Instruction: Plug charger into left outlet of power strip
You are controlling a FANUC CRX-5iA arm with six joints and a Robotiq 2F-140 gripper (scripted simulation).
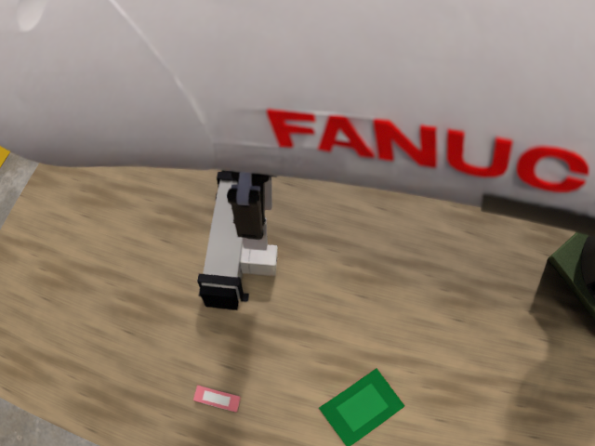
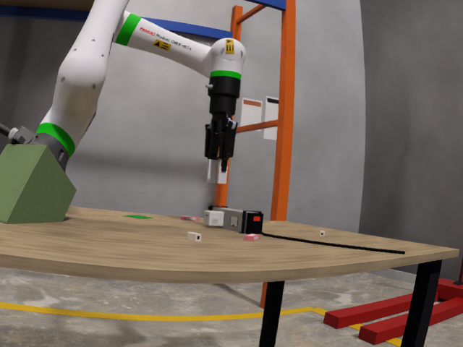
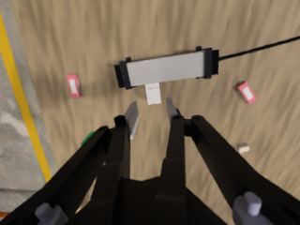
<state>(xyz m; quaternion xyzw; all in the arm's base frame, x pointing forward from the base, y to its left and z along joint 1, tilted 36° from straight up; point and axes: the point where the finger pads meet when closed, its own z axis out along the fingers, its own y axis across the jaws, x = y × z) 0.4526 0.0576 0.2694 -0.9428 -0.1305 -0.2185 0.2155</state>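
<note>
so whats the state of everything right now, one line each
gripper: partly open, holding nothing, raised above the strip
charger: plugged into the power strip, looks flush against it, free of the gripper
power strip: flat on the table, the outlet beside the charger unused
red switch: on or off, cannot tell
cable: lying straight along the table
</note>
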